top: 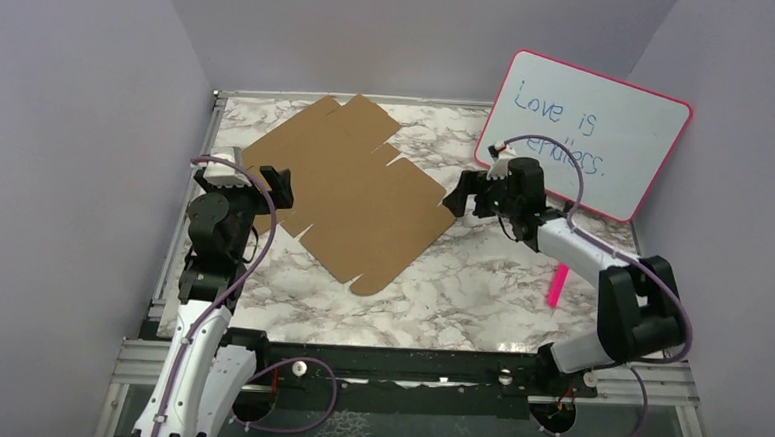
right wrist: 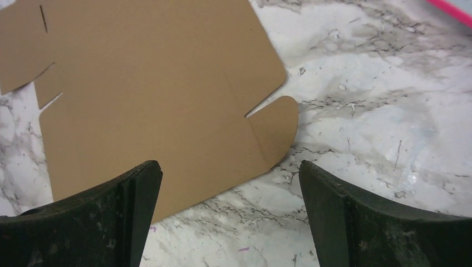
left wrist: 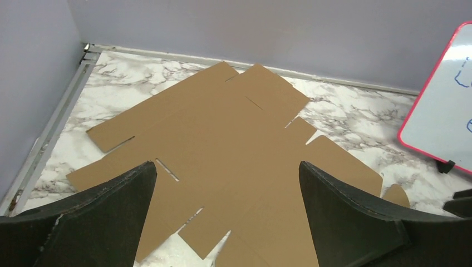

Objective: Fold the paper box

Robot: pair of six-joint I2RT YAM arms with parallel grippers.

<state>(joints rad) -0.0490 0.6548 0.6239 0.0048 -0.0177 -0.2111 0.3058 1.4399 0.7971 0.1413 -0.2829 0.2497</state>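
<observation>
A marble-patterned worktop [top: 480,293], white with grey veins, fills a booth of pale lilac walls, seen from above. The largest thing on it is the paper box [top: 350,192], a plain brown cardboard sheet that is still completely flat and unfolded. It lies on the far left half of the worktop, turned diagonally, with slits and rounded tabs cut along its edges.

At the far right a pink-rimmed whiteboard [top: 588,134] stands tilted against the side wall (blue handwriting on it reads "Love is endless.").

Two white and black arms rise from the near edge. The left arm [top: 206,269] stands upright at the left side of the worktop. The right arm [top: 601,265] reaches inward from the right.

The left gripper [top: 281,187] is raised over the left edge of the cardboard, its dark fingers [left wrist: 111,211] spread wide with nothing between them. The right gripper [top: 463,196] sits just beside the sheet's right corner, also spread wide and holding nothing. From its wrist camera, one rounded tab of the sheet shows in the gap between the fingers. Neither gripper touches the cardboard as far as the views show.

A small bright pink object [top: 557,286] lies on the worktop near the right arm, well apart from the sheet.
</observation>
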